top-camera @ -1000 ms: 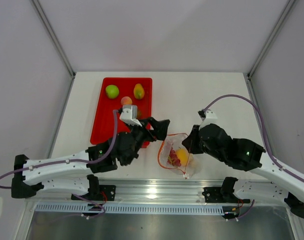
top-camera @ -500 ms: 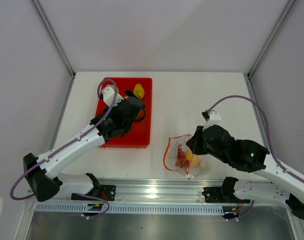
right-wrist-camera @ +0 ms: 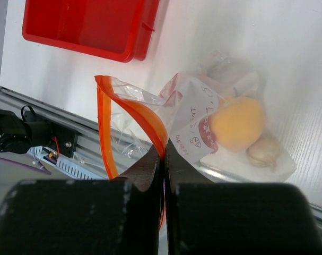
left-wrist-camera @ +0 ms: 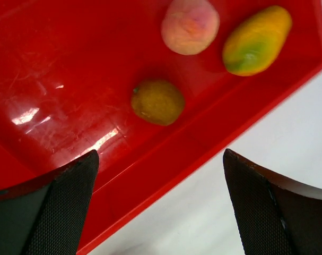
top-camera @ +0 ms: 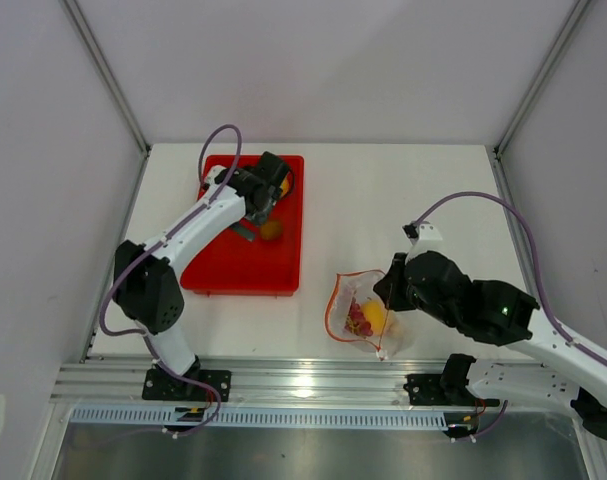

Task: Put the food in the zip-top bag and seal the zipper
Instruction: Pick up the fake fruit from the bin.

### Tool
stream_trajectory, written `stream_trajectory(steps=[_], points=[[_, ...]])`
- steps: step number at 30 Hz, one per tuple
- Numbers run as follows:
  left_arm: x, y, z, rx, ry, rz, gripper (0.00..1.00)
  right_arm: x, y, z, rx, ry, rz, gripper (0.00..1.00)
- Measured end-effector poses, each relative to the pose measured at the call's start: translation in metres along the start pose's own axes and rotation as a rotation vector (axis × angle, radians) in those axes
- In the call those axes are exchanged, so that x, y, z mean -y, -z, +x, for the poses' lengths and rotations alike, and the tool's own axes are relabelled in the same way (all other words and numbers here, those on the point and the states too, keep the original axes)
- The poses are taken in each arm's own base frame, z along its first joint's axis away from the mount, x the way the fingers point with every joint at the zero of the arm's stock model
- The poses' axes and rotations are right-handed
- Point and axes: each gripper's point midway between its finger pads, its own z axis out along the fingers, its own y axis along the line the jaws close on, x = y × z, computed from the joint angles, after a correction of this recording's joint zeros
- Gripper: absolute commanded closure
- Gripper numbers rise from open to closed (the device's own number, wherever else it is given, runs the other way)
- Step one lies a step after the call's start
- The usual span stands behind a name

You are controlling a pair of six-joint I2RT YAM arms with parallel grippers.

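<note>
Top external view: the left arm [top-camera: 188, 232] reaches over the red tray [top-camera: 238, 285], its jaws above the tray's far right part. Left wrist view looks down into the tray at a slant, and the jaws stand wide apart with nothing between them. Below them the kiwi [left-wrist-camera: 157, 101] lies on the tray floor close to the tray's right wall. The peach [left-wrist-camera: 190, 25] and the mango [left-wrist-camera: 257, 40] lie farther along that wall, just beside each other and apart from the kiwi. From above only the kiwi [top-camera: 270, 230] shows clearly; the arm covers most of the other fruit in the tray.

The bag [top-camera: 363, 320] lies on the white counter [top-camera: 403, 190] just off the tray's near right corner, clear of the tray. Its mouth gapes toward the tray, the zipper [right-wrist-camera: 131, 109] curling in an open loop. The right jaws are pressed together on the zipper strip at the side of the mouth away from the tray. Inside the bag sit the orange [right-wrist-camera: 237, 123], a pale bulb [right-wrist-camera: 263, 151] beside it, and the dark red grapes [top-camera: 358, 320].
</note>
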Motion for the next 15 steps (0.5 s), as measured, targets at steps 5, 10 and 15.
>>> stream_trajectory(steps=[5, 10, 15], points=[[-0.019, -0.033, 0.002, -0.065, 0.084, -0.135, 0.01, 0.004, 0.004, 0.0, 0.007, -0.001, 0.0, 1.0], [-0.027, -0.057, 0.016, -0.141, 0.139, -0.216, 0.01, 0.005, 0.003, 0.001, 0.006, 0.009, 0.001, 1.0], [-0.02, -0.071, 0.03, -0.195, 0.17, -0.213, 0.01, 0.008, 0.001, 0.004, 0.001, 0.019, 0.01, 1.0]])
